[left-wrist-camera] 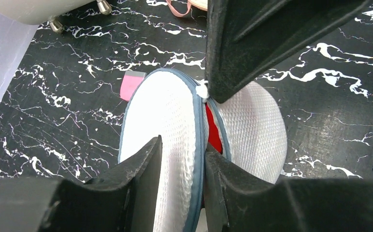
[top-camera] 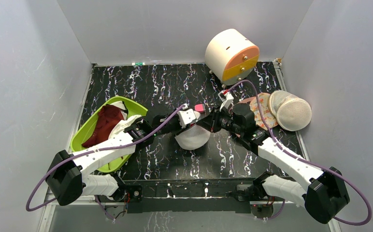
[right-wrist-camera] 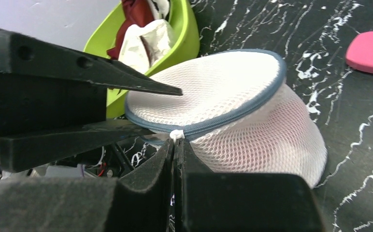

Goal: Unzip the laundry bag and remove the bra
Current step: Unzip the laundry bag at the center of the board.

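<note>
With your right gripper [right-wrist-camera: 176, 147] pinching the zip pull [right-wrist-camera: 176, 135], close the parted left gripper [left-wrist-camera: 182, 152] on the rim of the laundry bag [left-wrist-camera: 163, 108] before pulling.

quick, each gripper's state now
left gripper: open, astride one half of the white mesh laundry bag
right gripper: shut on its small white zip pull

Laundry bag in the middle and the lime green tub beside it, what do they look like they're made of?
Laundry bag: soft white open-weave mesh, probably synthetic. A pinkish tint shows through its lower half, and a grey-blue fabric zip tape runs round the rim.
Green tub: smooth, slightly glossy moulded plastic, judging by its even colour and sheen.
</note>
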Controlling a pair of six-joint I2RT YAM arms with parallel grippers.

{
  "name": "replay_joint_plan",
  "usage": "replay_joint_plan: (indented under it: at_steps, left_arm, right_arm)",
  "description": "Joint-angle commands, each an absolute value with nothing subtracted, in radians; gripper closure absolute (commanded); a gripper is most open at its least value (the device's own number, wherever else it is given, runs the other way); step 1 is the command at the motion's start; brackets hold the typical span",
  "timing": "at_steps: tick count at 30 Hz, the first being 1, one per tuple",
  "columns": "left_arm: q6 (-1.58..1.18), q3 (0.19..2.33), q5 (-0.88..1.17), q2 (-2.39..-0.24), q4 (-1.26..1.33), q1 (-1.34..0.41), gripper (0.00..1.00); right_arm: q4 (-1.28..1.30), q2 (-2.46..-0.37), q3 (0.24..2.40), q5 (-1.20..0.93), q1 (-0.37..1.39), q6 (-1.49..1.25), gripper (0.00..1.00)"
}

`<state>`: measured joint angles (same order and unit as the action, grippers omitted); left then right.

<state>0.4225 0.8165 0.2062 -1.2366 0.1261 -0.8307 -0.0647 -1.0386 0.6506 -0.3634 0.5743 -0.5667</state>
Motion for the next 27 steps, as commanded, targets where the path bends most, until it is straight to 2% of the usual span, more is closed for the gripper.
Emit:
replay_joint_plan:
  at_steps: [1,6,16,27]
  left_arm:
    - [0.428,0.840,0.193,-1.226,0.138,-0.834,0.67]
    - [0.429,0.840,0.192,-1.225,0.138,-0.837,0.72]
    - [0.436,0.839,0.183,-1.219,0.138,-0.842,0.93]
    - [0.442,0.837,0.172,-1.212,0.139,-0.845,1.00]
  right_arm:
    - [-0.189,-1.037,0.670,-0.447,0.591,-0.572,1.00]
    - [-0.203,-1.053,0.667,-0.446,0.612,-0.574,1.00]
    - [-0.150,-1.066,0.672,-0.347,0.614,-0.572,1.00]
    - [-0.011,-1.031,0.678,-0.082,0.615,-0.596,1.00]
